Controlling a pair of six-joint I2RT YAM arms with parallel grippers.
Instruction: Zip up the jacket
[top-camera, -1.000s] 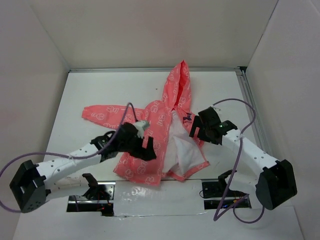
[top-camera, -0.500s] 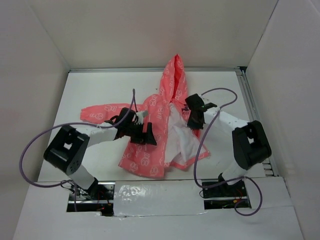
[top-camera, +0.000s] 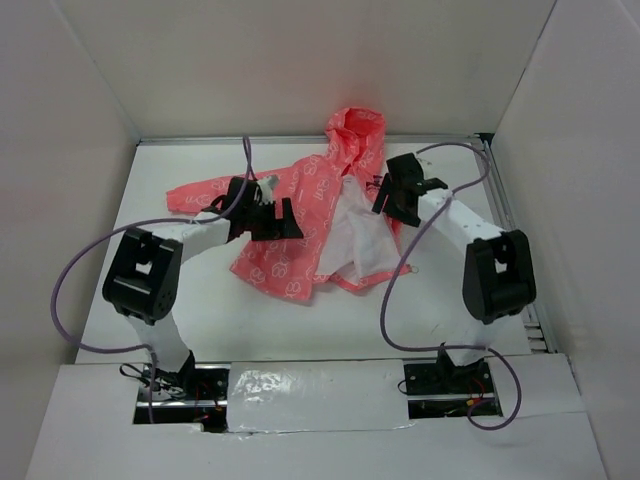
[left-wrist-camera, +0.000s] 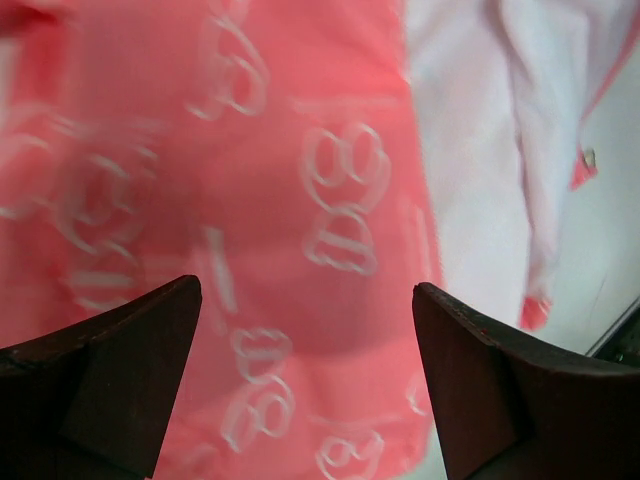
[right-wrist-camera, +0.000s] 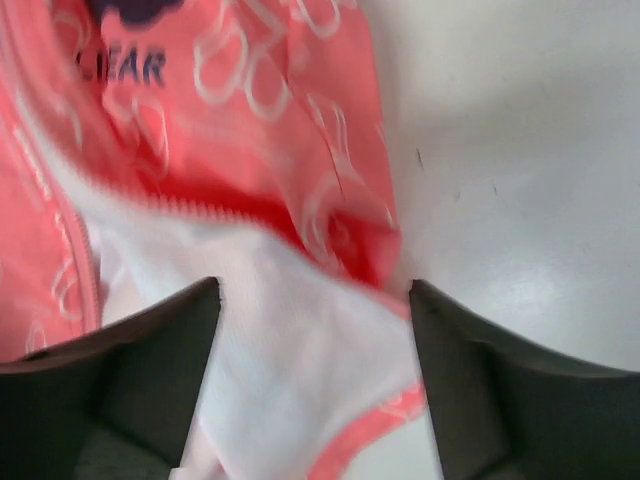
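The jacket (top-camera: 285, 265) lies unzipped on the bench (top-camera: 180, 320), spread between both arms. The left end effector (left-wrist-camera: 305, 300) is spread wide and holds nothing, with coral fabric right under its fingers. The right end effector (right-wrist-camera: 315, 300) also gapes empty, with the white lining (right-wrist-camera: 290, 350) and zipper edge (right-wrist-camera: 215, 212) beneath it.

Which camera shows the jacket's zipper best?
The right wrist view: the zipper shows white teeth close up along the pink edge. The top view shows the whole open jacket, its zipper too small. The left wrist view shows mostly blurred pink fabric and white lining.
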